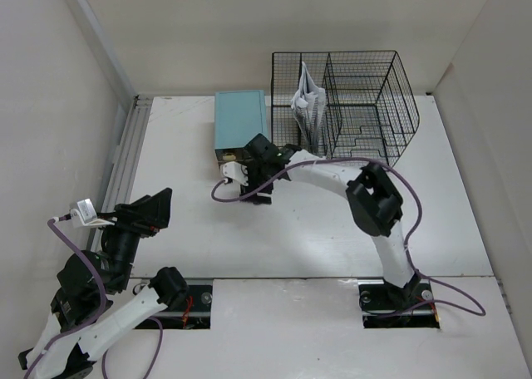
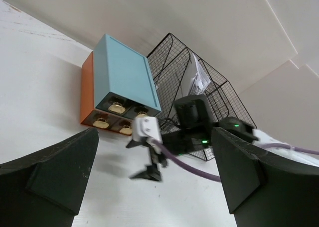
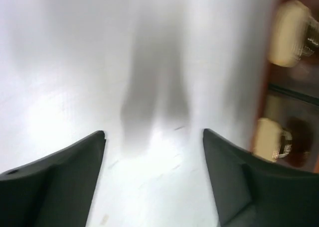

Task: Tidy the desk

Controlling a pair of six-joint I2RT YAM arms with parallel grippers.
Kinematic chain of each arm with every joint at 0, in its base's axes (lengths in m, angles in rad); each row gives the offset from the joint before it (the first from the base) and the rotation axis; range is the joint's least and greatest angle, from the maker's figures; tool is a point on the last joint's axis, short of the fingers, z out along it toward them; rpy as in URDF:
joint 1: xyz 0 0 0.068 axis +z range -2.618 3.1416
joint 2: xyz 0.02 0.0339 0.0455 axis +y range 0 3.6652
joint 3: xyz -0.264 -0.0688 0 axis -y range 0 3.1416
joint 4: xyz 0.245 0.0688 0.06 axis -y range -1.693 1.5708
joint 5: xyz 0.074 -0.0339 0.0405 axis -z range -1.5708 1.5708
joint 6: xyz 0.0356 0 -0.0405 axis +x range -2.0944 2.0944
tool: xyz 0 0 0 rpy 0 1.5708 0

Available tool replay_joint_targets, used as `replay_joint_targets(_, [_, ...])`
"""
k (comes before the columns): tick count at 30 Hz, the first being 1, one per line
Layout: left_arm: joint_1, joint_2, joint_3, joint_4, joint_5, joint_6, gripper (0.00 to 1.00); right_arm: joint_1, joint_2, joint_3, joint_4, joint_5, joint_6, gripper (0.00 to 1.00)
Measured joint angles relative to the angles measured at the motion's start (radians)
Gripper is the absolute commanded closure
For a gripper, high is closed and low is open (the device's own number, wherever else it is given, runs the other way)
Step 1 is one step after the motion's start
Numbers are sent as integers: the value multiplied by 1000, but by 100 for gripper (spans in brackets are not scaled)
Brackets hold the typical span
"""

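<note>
Both empty and open: left end effector [image 1: 160, 204] near the left edge of the white counter [image 1: 332, 246], right end effector [image 3: 154, 132] at the drawer box [image 1: 241, 120] by the far edge. Wrist views best show the box's orange side and pale knobs [image 2: 117, 107].

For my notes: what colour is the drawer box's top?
Teal; the drawer box shows best in left wrist view.

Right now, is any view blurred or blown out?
Right wrist: motion-smeared, the desk washed near white, the drawer knobs soft at the right edge, a vague shadow mid-frame. Left wrist: sharp on the drawer box, its own fingers dark and underlit. Top external: crisp, even light, soft shadows only.
</note>
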Motion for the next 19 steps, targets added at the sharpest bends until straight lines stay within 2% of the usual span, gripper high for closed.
replay_joint_targets(1, [0, 0, 0, 0, 0, -1, 0, -2, -37, -16, -53, -67, -35, 0])
replay_joint_targets(3, [0, 0, 0, 0, 0, -3, 0, -1, -134, -53, -114, -148, -55, 0])
replay_joint_targets(5, [0, 0, 0, 1, 2, -3, 0, 5, -268, -105, -105, -162, -26, 0])
replay_joint_targets(7, [0, 5, 0, 4, 6, -3, 0, 8, -410, -154, -41, -129, 45, 0])
replay_joint_targets(11, [0, 37, -10, 33, 27, -9, 0, 10, -676, -223, 130, 49, 216, 0])
replay_joint_targets(15, [0, 118, -32, 71, 71, -32, 0, -10, -841, -283, 272, 236, 303, 0])
replay_joint_targets(19, [0, 230, -38, 119, 115, -57, 0, -125, -963, -396, 343, 258, 358, 0])
